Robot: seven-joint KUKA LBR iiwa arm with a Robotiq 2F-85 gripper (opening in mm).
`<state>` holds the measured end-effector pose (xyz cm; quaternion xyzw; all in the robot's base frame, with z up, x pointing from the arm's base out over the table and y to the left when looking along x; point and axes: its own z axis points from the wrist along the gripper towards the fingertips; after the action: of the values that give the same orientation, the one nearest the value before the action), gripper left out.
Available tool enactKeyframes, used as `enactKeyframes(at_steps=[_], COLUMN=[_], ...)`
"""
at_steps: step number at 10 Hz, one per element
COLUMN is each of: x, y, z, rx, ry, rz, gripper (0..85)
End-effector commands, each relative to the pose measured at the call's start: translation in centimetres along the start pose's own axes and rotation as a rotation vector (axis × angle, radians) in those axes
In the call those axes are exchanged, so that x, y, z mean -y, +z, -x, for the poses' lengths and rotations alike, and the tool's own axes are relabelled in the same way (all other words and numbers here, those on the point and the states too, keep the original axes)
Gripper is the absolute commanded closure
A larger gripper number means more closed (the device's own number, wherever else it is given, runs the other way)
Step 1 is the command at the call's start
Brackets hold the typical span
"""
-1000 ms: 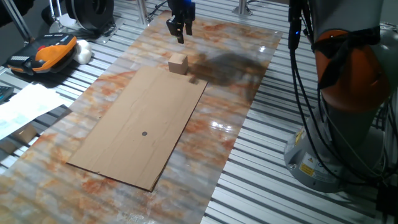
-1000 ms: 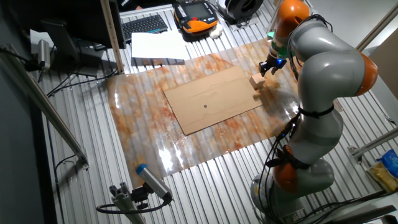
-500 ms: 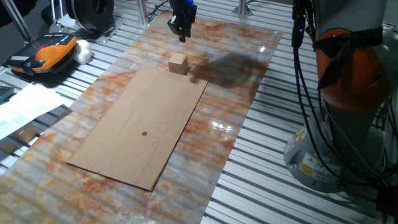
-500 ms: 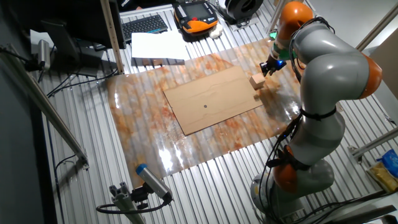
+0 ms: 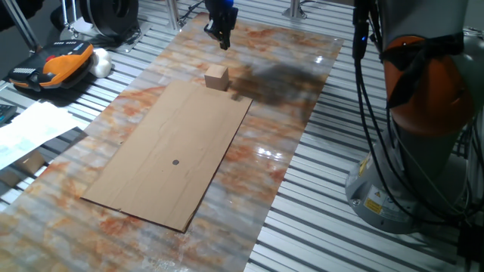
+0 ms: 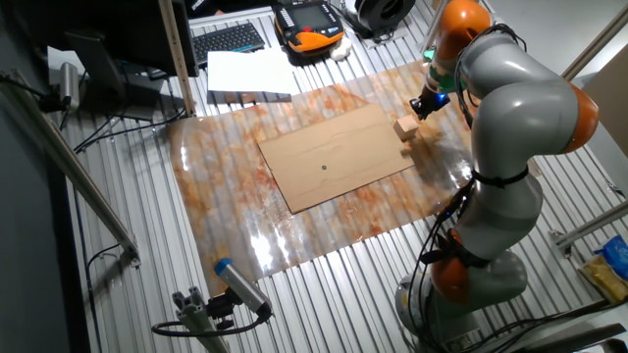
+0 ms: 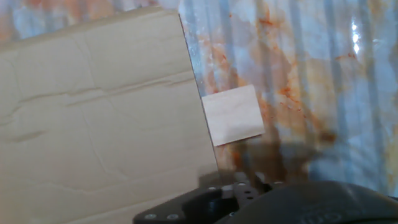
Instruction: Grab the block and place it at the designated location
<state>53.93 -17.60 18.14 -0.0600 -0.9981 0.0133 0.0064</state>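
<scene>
The block [image 5: 217,76] is a small light-tan wooden cube standing on the marbled tabletop, touching the far edge of the brown cardboard sheet [image 5: 170,155]. It also shows in the other fixed view [image 6: 406,126] and in the hand view [image 7: 232,115], just right of the cardboard's edge [image 7: 93,112]. The designated location is a tiny dark dot [image 5: 175,162] on the cardboard, also seen in the other fixed view [image 6: 325,167]. My gripper [image 5: 222,41] hangs above and a little beyond the block, empty, fingers shut. It also shows in the other fixed view [image 6: 420,108].
An orange-and-black pendant [image 5: 57,60] and white papers [image 5: 26,128] lie left of the tabletop. The robot's base and cables [image 5: 412,136] stand at the right. A black object and a post [image 6: 177,54] are at the far side.
The gripper has closed its fingers above the block. The block and the cardboard have not moved.
</scene>
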Motion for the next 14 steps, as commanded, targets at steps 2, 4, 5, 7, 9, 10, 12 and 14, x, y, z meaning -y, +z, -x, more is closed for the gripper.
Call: enactKeyframes(at_steps=[2, 4, 5, 7, 9, 10, 12, 14], x=[0.0, 0.1, 0.1, -0.6, -0.8, -0.5, -0.3, -0.9], y=[0.0, 0.1, 0.1, 0.8, 2.5, 3.5, 6.0, 7.8], z=[0.0, 2.8, 4.5, 6.6, 7.0, 7.1, 7.1, 7.0], rx=[-0.009, -0.016, -0.027, -0.012, 0.014, 0.014, 0.030, 0.046], ry=[0.006, 0.002, -0.010, -0.044, -0.063, -0.070, -0.072, -0.081], rz=[-0.003, 0.003, -0.003, -0.018, -0.042, -0.024, -0.018, -0.019], gripper=[51.0, 34.0, 34.0, 17.0, 17.0, 17.0, 17.0, 17.0])
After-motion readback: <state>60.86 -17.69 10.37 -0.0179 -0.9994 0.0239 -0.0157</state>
